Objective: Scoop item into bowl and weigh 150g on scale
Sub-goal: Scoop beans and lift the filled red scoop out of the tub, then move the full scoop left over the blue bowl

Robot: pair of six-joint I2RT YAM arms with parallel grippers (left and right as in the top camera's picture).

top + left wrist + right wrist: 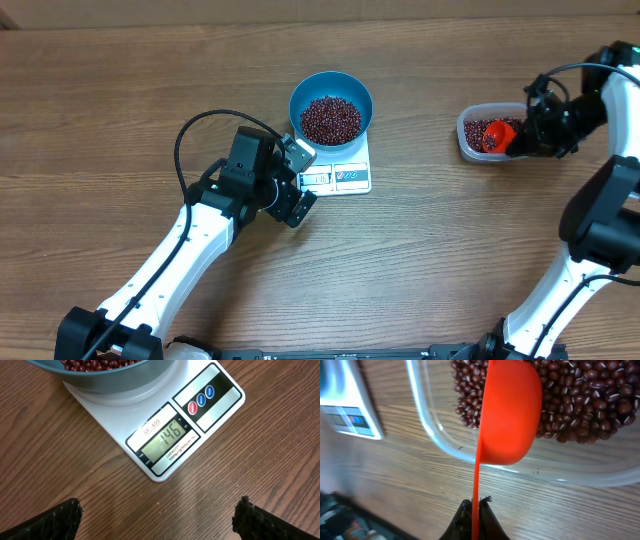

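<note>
Scoop (510, 415) handle pinched in right fingers (464, 527), left fingers (55, 520) spread wide

Orange cup tipped over beans (580, 405) inside a clear tub's (437, 430) rim. Left pair empty, low over bare table (240, 460) just off the scale's (165, 455) corner. Blue bowl (300, 92) of beans on the scale, well apart from the tub.

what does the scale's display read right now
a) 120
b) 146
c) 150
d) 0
b: in the left wrist view the display on the scale shows 146, with the blue bowl of beans sitting on it.
</note>
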